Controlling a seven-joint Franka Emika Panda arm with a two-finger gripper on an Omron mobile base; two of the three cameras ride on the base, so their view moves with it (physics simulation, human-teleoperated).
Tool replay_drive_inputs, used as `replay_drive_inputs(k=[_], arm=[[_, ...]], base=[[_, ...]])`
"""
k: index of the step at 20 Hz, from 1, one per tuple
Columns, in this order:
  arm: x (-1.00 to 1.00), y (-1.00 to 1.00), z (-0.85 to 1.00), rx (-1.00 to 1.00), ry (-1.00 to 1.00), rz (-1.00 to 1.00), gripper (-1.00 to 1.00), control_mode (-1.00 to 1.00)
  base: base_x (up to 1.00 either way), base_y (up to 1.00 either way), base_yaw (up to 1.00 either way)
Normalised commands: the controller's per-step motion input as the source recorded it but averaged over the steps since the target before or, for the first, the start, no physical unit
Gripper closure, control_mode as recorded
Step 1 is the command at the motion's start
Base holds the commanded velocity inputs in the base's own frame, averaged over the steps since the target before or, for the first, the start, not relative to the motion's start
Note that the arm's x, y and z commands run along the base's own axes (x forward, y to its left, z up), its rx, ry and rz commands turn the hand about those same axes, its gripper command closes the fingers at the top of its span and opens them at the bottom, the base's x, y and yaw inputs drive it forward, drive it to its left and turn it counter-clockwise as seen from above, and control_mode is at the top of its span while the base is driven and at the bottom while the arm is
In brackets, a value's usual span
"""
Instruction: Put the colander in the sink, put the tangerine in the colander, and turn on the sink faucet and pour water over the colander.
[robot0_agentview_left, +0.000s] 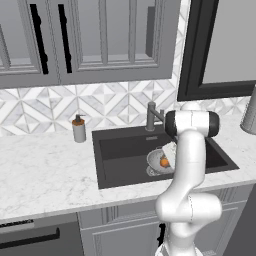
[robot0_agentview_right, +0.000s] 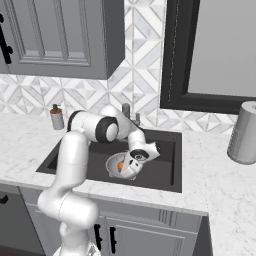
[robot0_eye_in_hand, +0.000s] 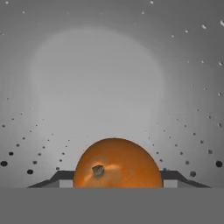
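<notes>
Closest in, the hand view has the tangerine (robot0_eye_in_hand: 117, 164) sitting low between the two dark fingertips (robot0_eye_in_hand: 61, 177), one tip at each flank and both touching its skin — the gripper (robot0_eye_in_hand: 117, 181) is closed on the fruit, its small dark stem scar facing the camera. Behind it spreads the pale inner wall of the colander (robot0_eye_in_hand: 96, 78), smooth and bright in the middle, peppered with small holes toward the edges.

From the left base view the white arm bends down over the front counter edge and reaches into the sink (robot0_agentview_left: 120, 150), a dark charcoal basin let into white marble counter (robot0_agentview_left: 45, 165). The colander (robot0_agentview_left: 152, 159) stands on the basin floor right of the middle, and the tangerine (robot0_agentview_left: 164, 162) shows as an orange spot inside it, partly behind the arm. The right base view gives the same: colander (robot0_agentview_right: 113, 164) in the sink (robot0_agentview_right: 160, 165), the tangerine (robot0_agentview_right: 120, 165) inside it at the gripper (robot0_agentview_right: 125, 167).

Farther back, the sink faucet (robot0_agentview_left: 151, 116) stands upright on the rear rim of the basin, dark grey, with its spout angled over the sink. No water is visible. A soap dispenser (robot0_agentview_left: 78, 129) with a brown pump stands on the marble left of the basin. At the far right of the counter is a tall grey ribbed object (robot0_agentview_right: 243, 132).

Behind everything runs a backsplash (robot0_agentview_left: 100, 107) of white and grey geometric tile — above it grey panelled cabinets (robot0_agentview_left: 90, 40) with black handles, and to the right a black-framed window (robot0_agentview_right: 210, 55).
</notes>
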Motion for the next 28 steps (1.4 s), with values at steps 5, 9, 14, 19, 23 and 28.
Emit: replay_drive_inputs(k=[5, 9, 14, 19, 23, 28], arm=[[0.43, 0.0, -0.32, 0.0, 0.01, 0.0, -1.0, -1.0], [0.3, 0.0, -0.28, 0.0, 0.0, 0.0, -1.0, -1.0], [0.13, 0.0, -0.17, 0.0, 0.0, 0.0, -1.0, -1.0], [-0.13, 0.0, 0.06, 0.0, -0.1, 0.0, -1.0, -1.0], [-0.29, 0.0, 0.28, 0.0, -0.19, 0.0, -1.0, -1.0], [-0.12, 0.0, 0.43, 0.01, -0.17, 0.0, -1.0, -1.0]], base=[[0.0, 0.0, 0.0], [0.0, 0.0, 0.0], [0.0, 0.0, 0.0], [0.0, 0.0, 0.0], [0.0, 0.0, 0.0], [0.0, 0.0, 0.0]])
